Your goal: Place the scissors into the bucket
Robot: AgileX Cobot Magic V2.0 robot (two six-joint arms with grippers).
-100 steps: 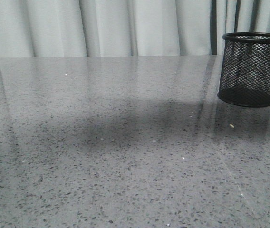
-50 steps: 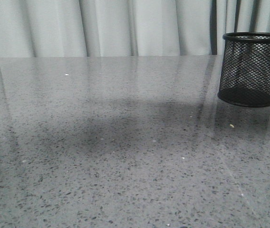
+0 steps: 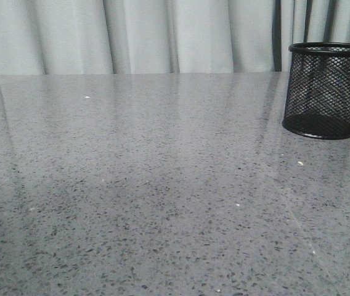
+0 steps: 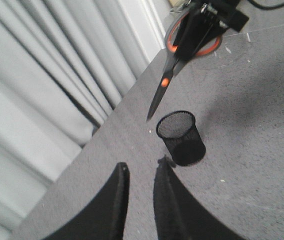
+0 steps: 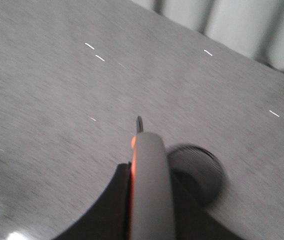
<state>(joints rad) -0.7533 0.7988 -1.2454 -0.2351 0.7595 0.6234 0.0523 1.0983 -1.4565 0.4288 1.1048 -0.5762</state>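
Note:
The bucket (image 3: 329, 89) is a black wire-mesh cup standing upright at the table's far right. It also shows in the left wrist view (image 4: 182, 137) and, blurred, in the right wrist view (image 5: 199, 172). My right gripper (image 4: 207, 20) is shut on the grey, orange-lined handles of the scissors (image 4: 169, 75). It holds them in the air, blades pointing down, with the tip just above and beside the bucket's rim. In the right wrist view the scissors (image 5: 149, 185) sit between the right gripper's (image 5: 149, 167) fingers. My left gripper (image 4: 141, 172) is open and empty, short of the bucket.
The grey speckled table (image 3: 162, 185) ends at a far edge in front of pale curtains (image 3: 132, 34). Neither arm shows in the front view.
The broad dark shadow over the middle of the table has faded away in the front view. The bucket has not moved.

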